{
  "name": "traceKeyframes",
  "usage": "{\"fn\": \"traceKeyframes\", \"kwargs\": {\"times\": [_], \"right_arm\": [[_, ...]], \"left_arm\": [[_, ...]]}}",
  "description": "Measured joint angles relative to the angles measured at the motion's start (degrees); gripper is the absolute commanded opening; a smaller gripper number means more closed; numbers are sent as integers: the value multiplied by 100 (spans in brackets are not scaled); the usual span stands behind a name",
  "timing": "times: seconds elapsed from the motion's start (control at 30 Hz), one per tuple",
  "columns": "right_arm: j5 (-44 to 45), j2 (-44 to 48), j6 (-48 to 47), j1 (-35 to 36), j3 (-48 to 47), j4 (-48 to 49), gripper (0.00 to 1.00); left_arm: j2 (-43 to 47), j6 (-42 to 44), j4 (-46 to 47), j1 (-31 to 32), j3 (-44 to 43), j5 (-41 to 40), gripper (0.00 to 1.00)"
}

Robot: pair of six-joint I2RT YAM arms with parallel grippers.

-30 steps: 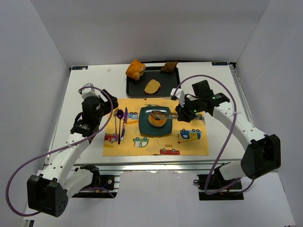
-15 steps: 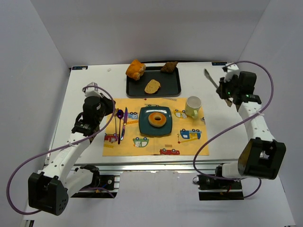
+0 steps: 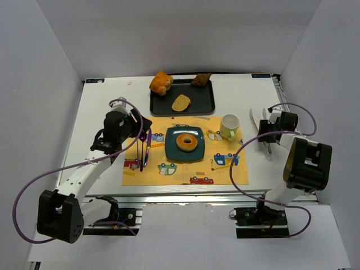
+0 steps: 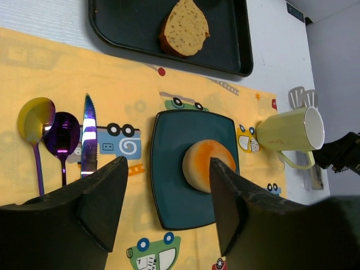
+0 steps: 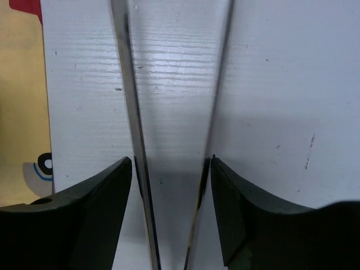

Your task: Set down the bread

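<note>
A white table (image 3: 107, 101) holds a yellow placemat (image 3: 225, 174) printed with cartoon cars, filling the middle of the overhead view. At the mat's centre sits a dark teal square plate (image 3: 171, 152). Left of the plate lie a yellow spoon (image 4: 35, 115), a purple spoon (image 4: 61, 134) and a table knife (image 4: 89, 135), side by side. On the mat's right edge stands a pale green mug (image 3: 229, 127); metal tongs (image 4: 297, 97) are just right of it, over bare table. Above the mat is a black tray (image 3: 202, 101) – a flat tan slice (image 3: 180, 103) on it, a lumpy orange roll (image 3: 161, 82) at its upper left corner, a brown piece (image 3: 201, 79) at its upper right.
</note>
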State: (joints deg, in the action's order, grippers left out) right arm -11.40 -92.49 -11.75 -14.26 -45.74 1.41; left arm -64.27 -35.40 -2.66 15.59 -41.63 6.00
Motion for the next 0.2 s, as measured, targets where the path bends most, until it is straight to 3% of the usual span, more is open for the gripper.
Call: {"fn": "traceKeyframes", "kwargs": {"times": [0.1,0.17,0.2], "right_arm": [[15,79,-105,-33,-2,-94,75],[68,210,-195,-42,-24,-223,76],[81,293,-245,-42,-48,-273,82]], "left_arm": [[0,-24,42,-2,0,155,77],[-4,-46,79,0,0,271,77],[-11,-46,98,0,0,337,77]]}}
